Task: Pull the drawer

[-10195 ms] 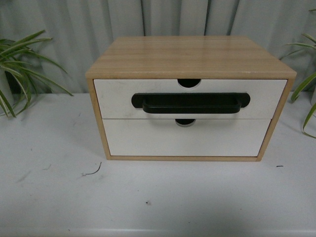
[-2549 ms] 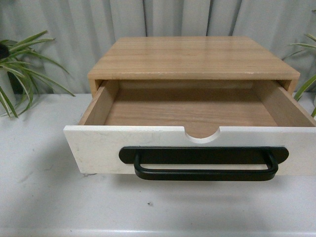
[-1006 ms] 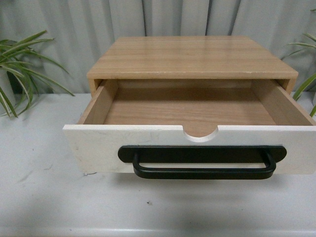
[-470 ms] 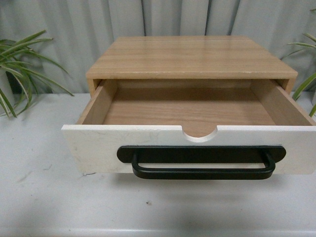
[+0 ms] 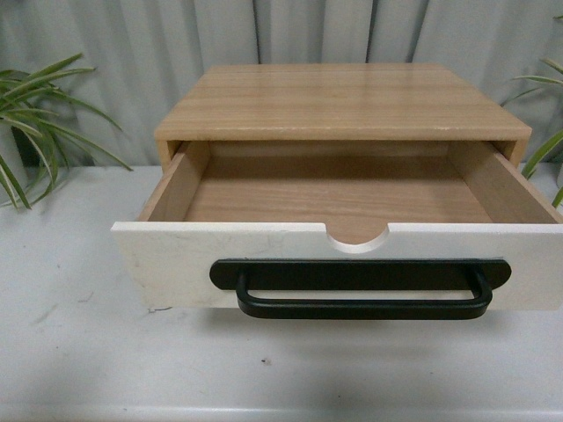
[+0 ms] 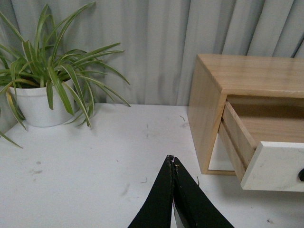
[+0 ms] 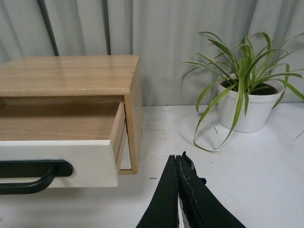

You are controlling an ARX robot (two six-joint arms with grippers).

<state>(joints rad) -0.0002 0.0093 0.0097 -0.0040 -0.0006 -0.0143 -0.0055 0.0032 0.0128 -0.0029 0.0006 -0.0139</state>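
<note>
Drawer (image 5: 343,198) sits far out of the wooden cabinet (image 5: 343,101), white front hanging over the desk (image 5: 79,352), inside empty. Handle (image 5: 361,286) free, nothing on it. Left gripper (image 6: 172,160) has its tips pressed together, holds nothing, well clear to the drawer's left side; drawer lies ahead and to its right. Right gripper (image 7: 179,159) likewise pinched together, empty, drawer ahead-left of it.

Judgement: pull looks done; best move is keep both arms clear, don't bump the overhanging front.

Versus 10.2 s ago: drawer was flush and closed. Over the last second, practically no shift.
</note>
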